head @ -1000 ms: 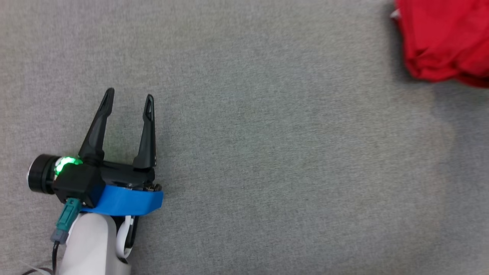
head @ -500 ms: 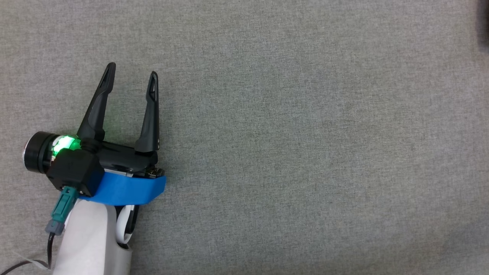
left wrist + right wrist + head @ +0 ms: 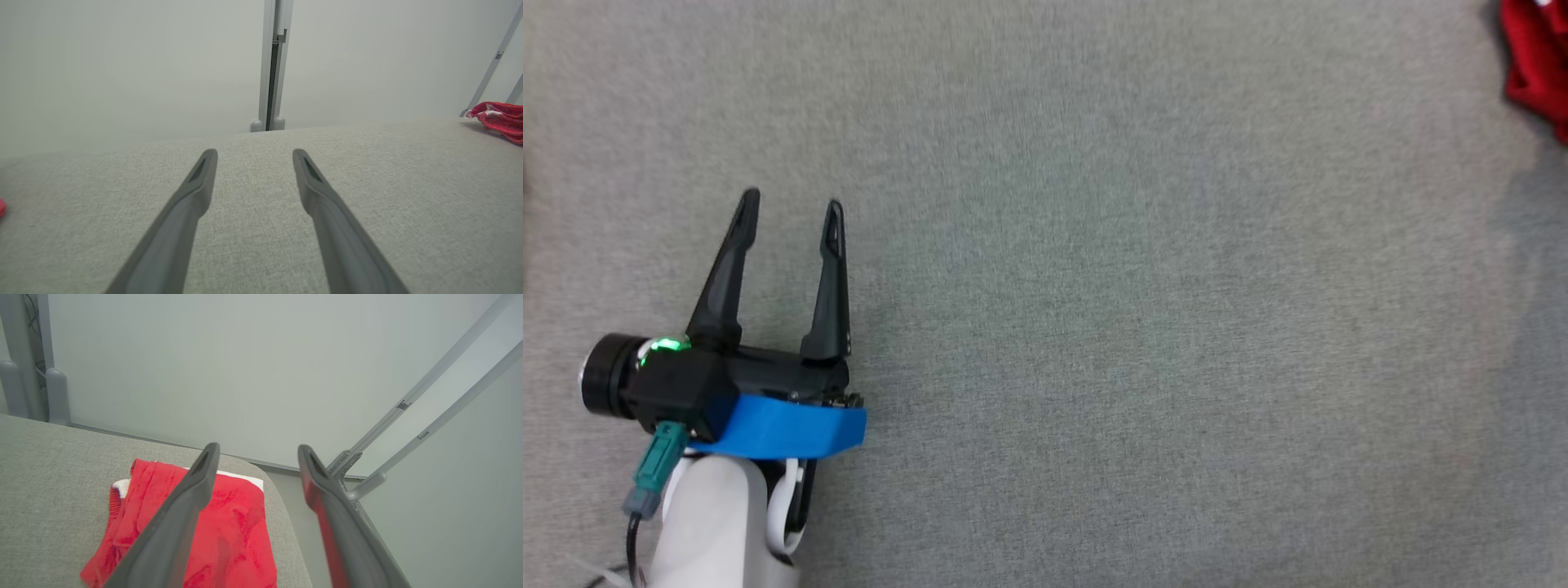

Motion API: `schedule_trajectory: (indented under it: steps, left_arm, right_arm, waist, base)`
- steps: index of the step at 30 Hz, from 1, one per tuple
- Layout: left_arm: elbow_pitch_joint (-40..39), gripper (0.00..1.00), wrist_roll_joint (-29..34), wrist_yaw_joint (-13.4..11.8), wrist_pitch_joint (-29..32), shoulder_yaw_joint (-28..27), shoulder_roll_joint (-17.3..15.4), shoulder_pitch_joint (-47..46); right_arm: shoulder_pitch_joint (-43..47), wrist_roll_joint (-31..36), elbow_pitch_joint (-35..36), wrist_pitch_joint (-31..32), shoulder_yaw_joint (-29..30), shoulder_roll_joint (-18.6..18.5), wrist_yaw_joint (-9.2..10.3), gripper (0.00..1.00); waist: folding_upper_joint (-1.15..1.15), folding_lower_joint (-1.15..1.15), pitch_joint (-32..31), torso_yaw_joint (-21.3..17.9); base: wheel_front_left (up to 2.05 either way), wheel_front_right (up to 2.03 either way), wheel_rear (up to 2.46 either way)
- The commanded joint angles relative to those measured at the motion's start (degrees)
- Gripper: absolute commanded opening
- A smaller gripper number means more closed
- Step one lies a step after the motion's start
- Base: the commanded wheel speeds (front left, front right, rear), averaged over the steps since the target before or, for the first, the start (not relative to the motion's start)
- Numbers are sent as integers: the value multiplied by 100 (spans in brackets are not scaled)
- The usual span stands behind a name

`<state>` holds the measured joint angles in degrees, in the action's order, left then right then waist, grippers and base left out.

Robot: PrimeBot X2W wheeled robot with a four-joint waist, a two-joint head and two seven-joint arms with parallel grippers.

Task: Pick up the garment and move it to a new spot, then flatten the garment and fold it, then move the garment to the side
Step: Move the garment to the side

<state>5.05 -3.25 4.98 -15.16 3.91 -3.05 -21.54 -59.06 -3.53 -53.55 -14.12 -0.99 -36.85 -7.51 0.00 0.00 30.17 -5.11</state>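
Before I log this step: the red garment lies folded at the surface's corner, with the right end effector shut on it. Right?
No: the right end effector is open, not gripping the garment, as the right wrist view shows. The rest holds.

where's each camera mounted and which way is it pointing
Head view: on the head, looking down at the grey surface; open left gripper lower left.
Left wrist view: on the left wrist, looking along its fingers across the surface to a pale wall.
Right wrist view: on the right wrist, looking past the open right gripper down at the red garment.
Shared: all three show the garment.
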Motion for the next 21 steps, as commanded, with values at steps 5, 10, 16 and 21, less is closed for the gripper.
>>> schedule_trajectory:
  steps: [5,10,16,21]
  left_arm:
    - [105,100,-124,-73,2,-152,-7,430]
    - [159,100,-186,-119,2,-342,0,852]
    - [245,100,-273,-128,2,-392,3,1177]
    - [325,100,-396,-193,2,-311,6,1387]
  right_arm:
    - [559,82,624,-107,98,723,4,100]
    - [1245,-156,1475,-111,-7,1494,4,100]
    - [2082,-363,2179,-112,-284,2089,4,100]
    - [2800,-529,2663,-113,-357,2428,4,100]
  waist:
    - [0,0,-858,59]
    - [0,0,-1338,52]
    - [0,0,-1737,178]
    - [0,0,-2027,249]
  base:
    - [0,0,0]
    - [0,0,0]
    - [0,0,0]
    - [0,0,0]
